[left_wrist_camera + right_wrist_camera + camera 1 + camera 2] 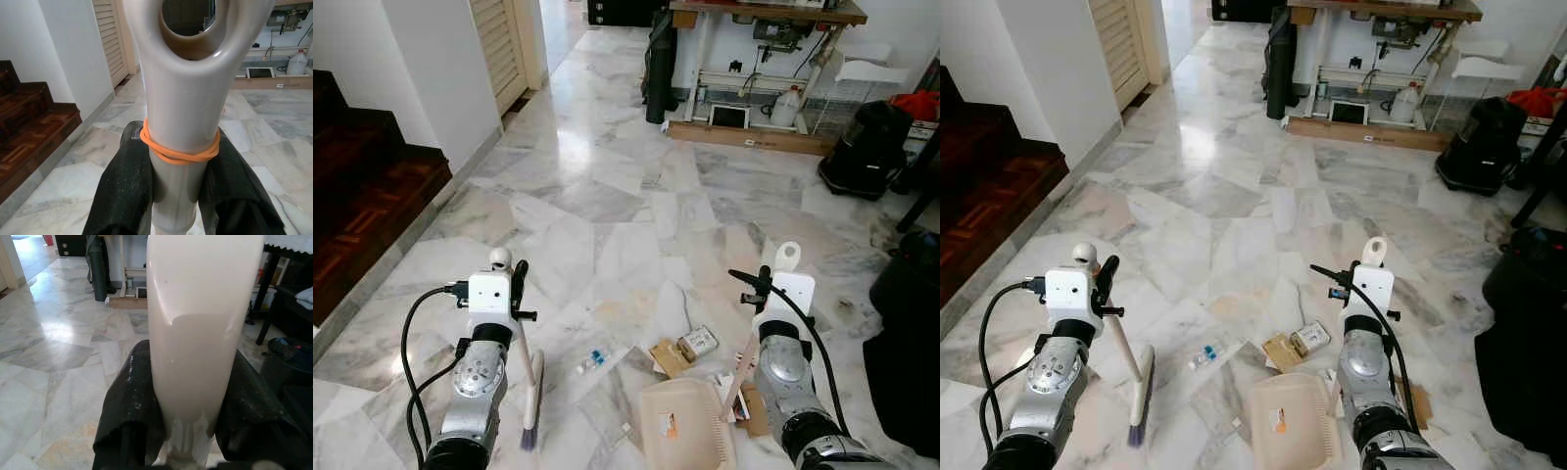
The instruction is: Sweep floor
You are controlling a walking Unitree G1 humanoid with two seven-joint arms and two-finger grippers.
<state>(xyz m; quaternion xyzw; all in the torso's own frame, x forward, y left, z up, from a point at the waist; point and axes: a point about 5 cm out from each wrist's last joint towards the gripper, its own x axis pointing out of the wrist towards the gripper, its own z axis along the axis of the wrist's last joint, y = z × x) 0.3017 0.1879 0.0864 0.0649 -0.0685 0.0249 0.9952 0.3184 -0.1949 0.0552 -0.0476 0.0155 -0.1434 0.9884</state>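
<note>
My left gripper [518, 286] is shut on the white handle of a long-handled broom [530, 392]. The broom hangs down to the marble floor, its purple bristles low beside my left arm. An orange rubber band circles the handle between the black fingers [128, 181]. My right gripper [763, 286] is shut on the pale handle of a cream dustpan [683, 423], which rests on the floor by my right arm. Between the two tools lies litter: a small box [699, 343], a brown cardboard piece [667, 356], a small blue-and-white wrapper [594, 360] and a white scrap [625, 428].
Dark wooden stairs [362, 196] rise on the left beside a white wall. At the back stands a work table [764, 59] with a dark bag leaning on it. A black canister [867, 147] and a black bag [911, 352] stand on the right.
</note>
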